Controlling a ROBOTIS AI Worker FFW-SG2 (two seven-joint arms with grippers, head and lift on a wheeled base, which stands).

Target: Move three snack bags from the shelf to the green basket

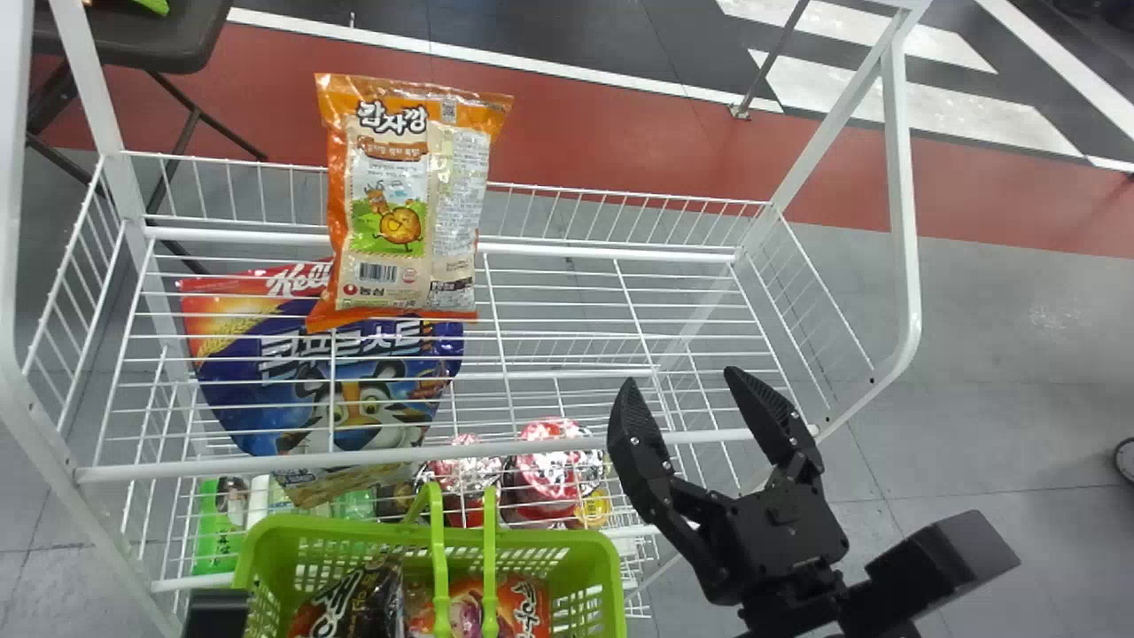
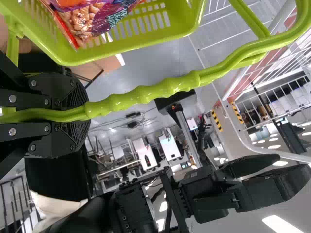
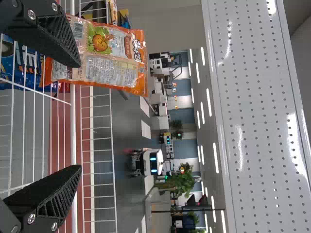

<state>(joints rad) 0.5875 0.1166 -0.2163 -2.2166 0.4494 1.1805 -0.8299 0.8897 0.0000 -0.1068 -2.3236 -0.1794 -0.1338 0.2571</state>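
Observation:
On the upper wire shelf (image 1: 567, 377), an orange snack bag (image 1: 399, 199) stands left of centre; the right wrist view shows the same snack bag (image 3: 114, 56). The green basket (image 1: 354, 529) is in front of the shelf with a dark bag (image 1: 359, 598) and an orange-red bag (image 1: 523, 607) inside. My left gripper (image 1: 217, 613) is partly visible at the bottom left; in the left wrist view, the left gripper (image 2: 80, 115) is shut on the basket handle (image 2: 160, 90). Over the shelf's front right, my right gripper (image 1: 680, 379) is open and empty; right gripper (image 3: 78, 116).
A blue cereal bag (image 1: 354, 390) and red-lidded containers (image 1: 549, 470) are on the lower level. White frame posts (image 1: 899, 195) rise at both sides of the shelf, and its front rail (image 1: 567, 445) runs beside my right gripper. A dark table (image 1: 133, 40) is at the back left.

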